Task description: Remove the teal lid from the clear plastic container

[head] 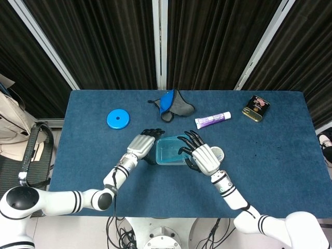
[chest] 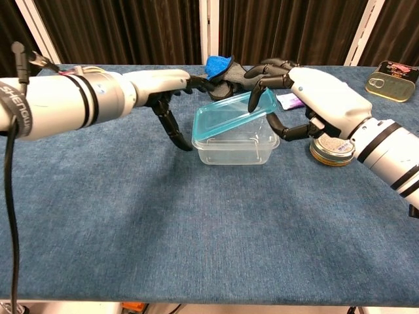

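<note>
Your right hand pinches the teal lid, tilted up on that side; your left hand (fingers spread, holding nothing) should brace the clear plastic container while you peel upward.

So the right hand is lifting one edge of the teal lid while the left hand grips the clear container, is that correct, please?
Not quite: the left hand is off the clear container, with a gap showing in the chest view. The right hand is indeed lifting one edge of the teal lid.
</note>
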You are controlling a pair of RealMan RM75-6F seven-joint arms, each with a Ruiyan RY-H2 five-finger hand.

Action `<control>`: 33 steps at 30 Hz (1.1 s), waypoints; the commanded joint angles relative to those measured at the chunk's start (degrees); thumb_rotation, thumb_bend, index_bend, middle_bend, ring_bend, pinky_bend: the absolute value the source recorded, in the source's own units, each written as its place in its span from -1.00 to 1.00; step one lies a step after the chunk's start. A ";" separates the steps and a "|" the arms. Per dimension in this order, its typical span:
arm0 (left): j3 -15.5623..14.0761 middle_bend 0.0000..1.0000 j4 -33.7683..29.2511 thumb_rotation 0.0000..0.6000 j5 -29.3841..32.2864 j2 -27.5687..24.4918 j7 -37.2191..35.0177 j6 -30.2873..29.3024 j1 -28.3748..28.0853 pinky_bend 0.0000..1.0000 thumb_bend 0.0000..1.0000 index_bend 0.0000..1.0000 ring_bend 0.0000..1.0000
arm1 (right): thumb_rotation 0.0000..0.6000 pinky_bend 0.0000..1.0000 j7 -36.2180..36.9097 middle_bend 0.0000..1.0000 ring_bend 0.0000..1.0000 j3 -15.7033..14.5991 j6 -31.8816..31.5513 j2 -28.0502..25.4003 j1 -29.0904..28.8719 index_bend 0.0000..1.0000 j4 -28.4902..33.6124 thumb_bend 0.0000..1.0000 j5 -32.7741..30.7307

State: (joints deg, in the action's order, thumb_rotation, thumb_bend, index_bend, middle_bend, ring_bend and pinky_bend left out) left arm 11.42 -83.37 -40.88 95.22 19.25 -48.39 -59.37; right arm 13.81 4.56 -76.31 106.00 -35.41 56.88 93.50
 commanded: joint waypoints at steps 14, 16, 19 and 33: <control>-0.35 -1.00 -0.85 1.00 -3.04 -5.44 -2.25 -5.53 6.09 -0.96 -1.00 -1.00 -1.00 | 1.00 -1.00 -0.28 -0.52 -1.00 1.91 -6.22 -0.17 0.92 0.55 -2.23 0.26 0.70; -0.33 -1.00 -0.62 1.00 -3.11 -6.27 -2.63 -6.06 7.01 -0.96 -1.00 -1.00 -1.00 | 1.00 -1.00 -0.31 -0.52 -1.00 2.32 -6.83 -0.46 1.12 0.55 -2.41 0.26 0.44; -0.17 -1.00 -0.20 1.00 -3.54 -7.57 -3.32 -7.17 8.45 -0.96 -1.00 -1.00 -1.00 | 1.00 -1.00 -0.32 -0.52 -1.00 3.23 -7.86 -1.03 1.46 0.55 -2.63 0.26 -0.21; -0.16 -1.00 1.68 1.00 -5.90 -14.06 -7.59 -13.30 17.21 -0.96 -1.00 -1.00 -1.00 | 1.00 -1.00 2.98 -0.51 -1.00 9.58 -7.96 -5.33 2.92 0.55 -3.77 0.26 -7.46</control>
State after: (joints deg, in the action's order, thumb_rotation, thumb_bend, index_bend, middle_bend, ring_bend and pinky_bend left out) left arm 11.19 -82.01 -46.60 81.63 12.10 -61.26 -42.72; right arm 16.41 13.57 -84.41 100.94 -32.47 53.55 86.59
